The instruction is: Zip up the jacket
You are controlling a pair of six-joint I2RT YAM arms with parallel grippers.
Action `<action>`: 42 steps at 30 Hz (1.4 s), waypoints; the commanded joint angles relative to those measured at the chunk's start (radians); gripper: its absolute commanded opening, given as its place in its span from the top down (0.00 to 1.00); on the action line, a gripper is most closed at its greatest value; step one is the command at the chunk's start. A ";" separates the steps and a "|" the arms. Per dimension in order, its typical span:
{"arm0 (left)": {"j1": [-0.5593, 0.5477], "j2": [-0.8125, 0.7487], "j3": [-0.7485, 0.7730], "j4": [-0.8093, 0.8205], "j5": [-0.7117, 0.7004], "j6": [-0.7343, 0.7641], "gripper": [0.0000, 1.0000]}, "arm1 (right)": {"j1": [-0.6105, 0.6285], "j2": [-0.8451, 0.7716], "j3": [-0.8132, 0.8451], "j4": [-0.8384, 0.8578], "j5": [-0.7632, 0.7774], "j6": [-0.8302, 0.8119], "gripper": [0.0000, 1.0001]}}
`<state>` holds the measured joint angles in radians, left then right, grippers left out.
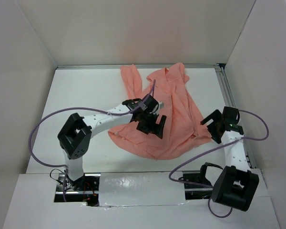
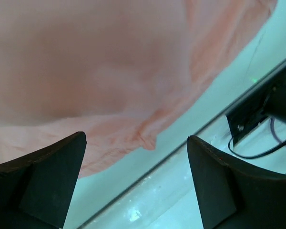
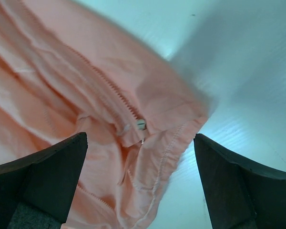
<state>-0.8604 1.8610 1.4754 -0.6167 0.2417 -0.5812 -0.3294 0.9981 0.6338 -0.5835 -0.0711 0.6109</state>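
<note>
The left arm [image 1: 102, 119] and right arm [image 1: 234, 149] share white links, blocky black joint housings, looping purple cables [image 1: 31, 140], and wedge-shaped matte black fingers [image 2: 43, 183].

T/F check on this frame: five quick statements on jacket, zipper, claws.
1. Both claws are open. True: the left claw and right claw grip nothing.
2. The left claw holds the slider. False: the slider shows in the right wrist view, ungripped.
3. The jacket is zipped to the collar. False: the slider sits low, near the hem.
4. In the top view, the right claw is at the jacket's right edge. True.
5. The jacket is neatly folded. False: it lies wrinkled and spread on the table.
</note>
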 commanded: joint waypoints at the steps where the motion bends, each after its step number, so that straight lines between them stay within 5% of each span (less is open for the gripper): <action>1: 0.105 -0.028 -0.058 0.089 0.056 -0.008 0.01 | -0.014 0.062 0.020 0.036 0.059 0.001 0.00; 12: 0.382 0.083 -0.188 0.167 0.152 -0.002 0.01 | 0.004 0.381 0.072 0.143 0.088 0.003 0.06; 14: 0.422 0.069 -0.233 0.195 0.183 0.001 0.01 | 0.032 0.413 0.078 0.154 0.076 0.001 0.27; 19: 0.483 0.038 -0.294 0.198 0.148 0.007 0.01 | 0.079 0.380 0.141 0.134 0.154 0.023 1.00; 25: 0.567 -0.040 -0.388 0.213 0.159 -0.008 0.01 | 0.124 0.214 0.355 -0.022 0.275 -0.014 1.00; 28: 0.581 -0.100 -0.423 0.210 0.156 -0.026 0.01 | 0.183 0.111 0.394 -0.053 0.198 -0.081 1.00; 32: 0.561 -0.166 -0.446 0.218 0.186 -0.034 0.01 | 0.399 0.011 0.363 -0.052 -0.007 -0.200 1.00; 39: 0.502 -0.232 -0.435 0.204 0.206 -0.037 0.01 | 0.736 0.037 0.155 -0.021 -0.027 -0.130 0.96; 41: 0.485 -0.240 -0.431 0.195 0.197 -0.043 0.01 | 0.747 0.045 0.110 -0.038 0.060 -0.082 0.85; 42: 0.479 -0.249 -0.428 0.192 0.197 -0.043 0.01 | 0.745 0.046 0.098 -0.065 0.100 -0.063 0.67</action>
<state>-0.3649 1.6524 1.0267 -0.4053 0.4282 -0.6102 0.4133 1.0496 0.7593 -0.5968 -0.0673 0.4973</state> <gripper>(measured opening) 0.993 0.257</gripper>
